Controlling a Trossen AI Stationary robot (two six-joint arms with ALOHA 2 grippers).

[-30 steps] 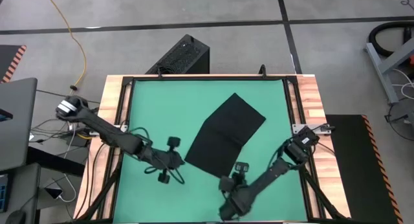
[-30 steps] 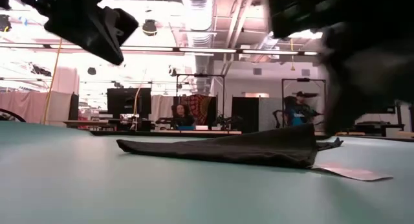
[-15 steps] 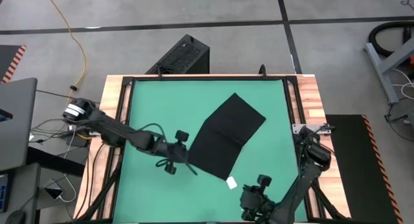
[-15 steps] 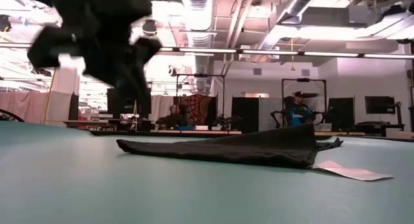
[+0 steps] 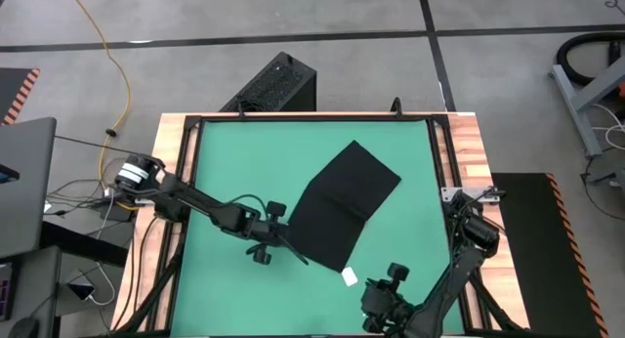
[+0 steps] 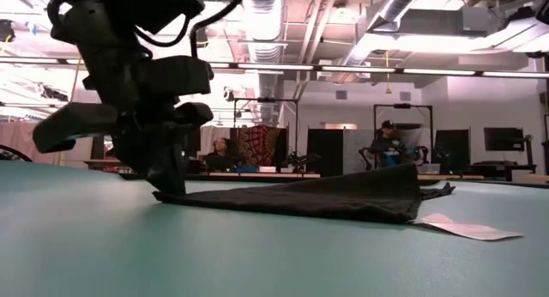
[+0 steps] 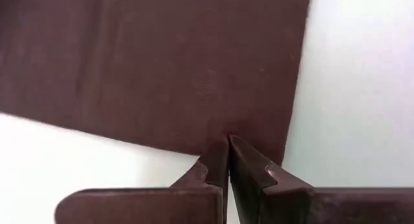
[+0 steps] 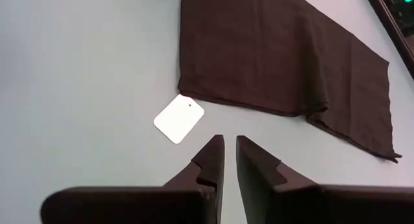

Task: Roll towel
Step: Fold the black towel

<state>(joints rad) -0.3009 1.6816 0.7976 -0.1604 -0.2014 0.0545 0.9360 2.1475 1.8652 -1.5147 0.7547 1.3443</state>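
The black towel lies flat and askew on the middle of the green table. Its white tag lies on the table at its near corner, also seen in the right wrist view. My left gripper is down at the towel's near-left corner, with its fingers shut. My right gripper hovers close to the table's near edge, short of the tag. Its fingers stand a narrow gap apart with nothing between them. My left gripper has its shut fingertips on the towel's long left edge, a short way from the near-left corner. They slant down from the table's left, across that edge. Only the very rim is under the tips. The towel lies flat on the table.
A black vented box stands on the floor beyond the table's far edge. Black rails frame the green surface. A laptop sits off the left side. The low view shows people in the room far behind.
My left gripper has come down and moved toward the towel's near-left corner, and its fingertips now sit at the cloth's edge on the table. My right gripper has drawn back from the towel's near corner toward the table's near edge and risen, uncovering the tag. The towel has stayed put.
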